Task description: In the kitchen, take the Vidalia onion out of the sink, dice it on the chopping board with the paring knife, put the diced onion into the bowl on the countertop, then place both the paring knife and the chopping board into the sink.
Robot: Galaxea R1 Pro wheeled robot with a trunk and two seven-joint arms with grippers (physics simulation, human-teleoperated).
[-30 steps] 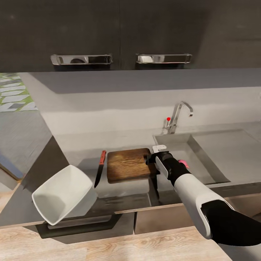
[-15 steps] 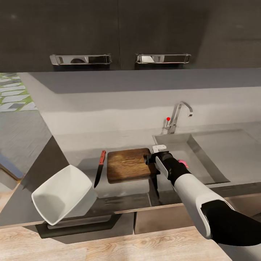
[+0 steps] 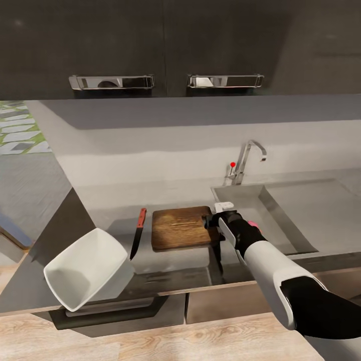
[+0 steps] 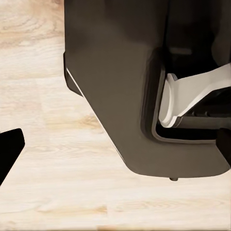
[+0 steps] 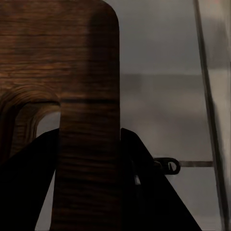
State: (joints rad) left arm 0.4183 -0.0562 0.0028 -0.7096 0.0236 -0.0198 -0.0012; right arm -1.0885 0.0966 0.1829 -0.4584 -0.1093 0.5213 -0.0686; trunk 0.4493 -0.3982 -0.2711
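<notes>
Head view: right tool [image 3: 213, 224] pinches the chopping board's [image 3: 180, 228] sink-side edge, knife [image 3: 138, 232] well apart.

chopping board [image 3: 181, 228]: dark brown wood, grain visible, matt | countertop [image 3: 115, 210]: smooth grey, slightly reflecting | sink [image 3: 288, 210]: grey matt metal | tap [image 3: 246, 159]: shiny chrome | bowl [image 3: 85, 268]: white, smooth, glossy | paring knife [image 3: 138, 232]: dark blade, reddish-brown handle | floor [image 4: 43, 144]: light wood
</notes>
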